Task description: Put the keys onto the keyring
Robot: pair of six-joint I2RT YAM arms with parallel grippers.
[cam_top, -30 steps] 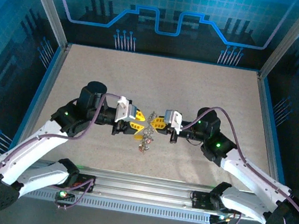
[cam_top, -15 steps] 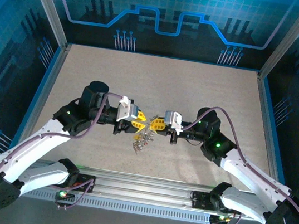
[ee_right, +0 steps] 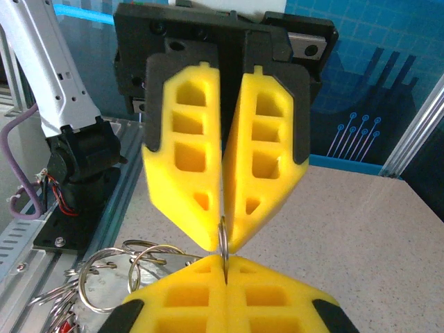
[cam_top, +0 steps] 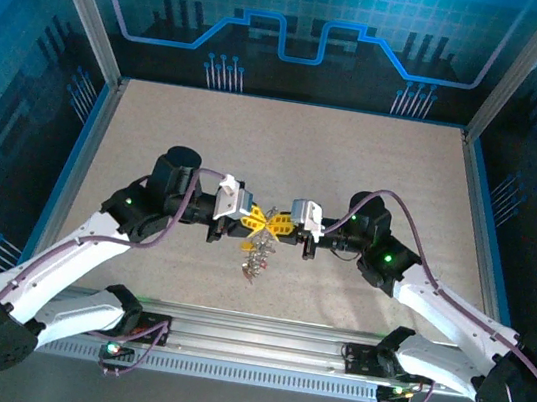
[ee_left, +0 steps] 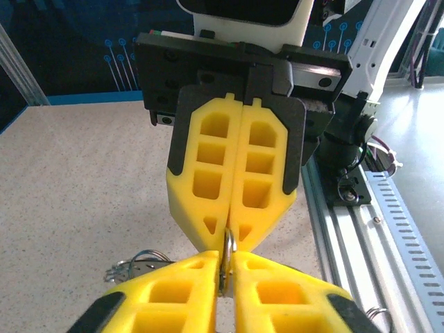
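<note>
Now your left gripper (cam_top: 261, 219) and right gripper (cam_top: 275, 224) meet tip to tip above the table (cam_top: 276, 152), the left still slightly open, the right clamped narrow on the keyring (cam_top: 258, 253) — probably to spread its wire for threading — its bunch dangling below.

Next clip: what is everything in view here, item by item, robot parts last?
keyring: one, silver, seen edge-on, pinched between the right claw's tips.
bunch of keys and small rings: count unclear, silvery with a red bit, hanging under the claws.
table: one, speckled beige, beneath everything.
rail: one, silver, along the near table edge.
left claw: one, yellow fingers, slightly open around the keyring, table centre.
right claw: one, yellow fingers, shut on the keyring, facing the left claw.
</note>
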